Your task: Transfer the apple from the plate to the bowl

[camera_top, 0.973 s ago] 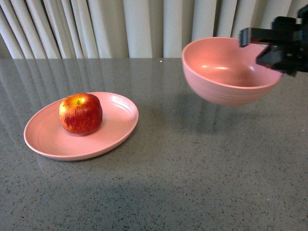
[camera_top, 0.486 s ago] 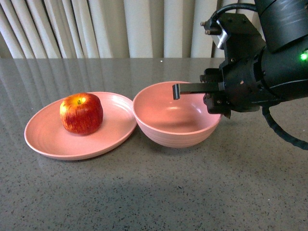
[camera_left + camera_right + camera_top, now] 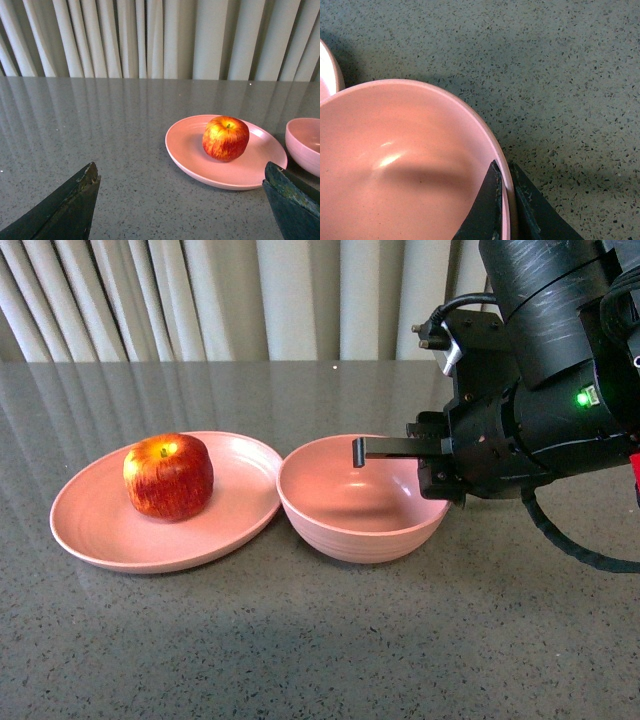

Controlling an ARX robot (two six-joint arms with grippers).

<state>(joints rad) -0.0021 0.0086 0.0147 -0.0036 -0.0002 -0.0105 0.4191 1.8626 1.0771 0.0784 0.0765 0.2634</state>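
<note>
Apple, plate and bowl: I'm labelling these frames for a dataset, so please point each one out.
apple (image 3: 168, 476), front view, middle of its red side.
plate (image 3: 250, 475), front view, bare inner surface beside the apple.
bowl (image 3: 365, 540), front view, outer wall below the near rim.

A grey speckled tabletop (image 3: 320, 640) runs back to pale pleated curtains (image 3: 300, 300).

— Which colours are seen on the apple (image 3: 168, 476)?
— Red, finely streaked, with a yellow patch at the top. Pale pink is shown by both the plate (image 3: 100, 535) and the bowl (image 3: 365, 535).
— And elsewhere?
— The surface (image 3: 300, 650) is speckled grey. The curtains (image 3: 300, 300) are off-white, banded by grey folds. The right tool (image 3: 506, 200) is black.
</note>
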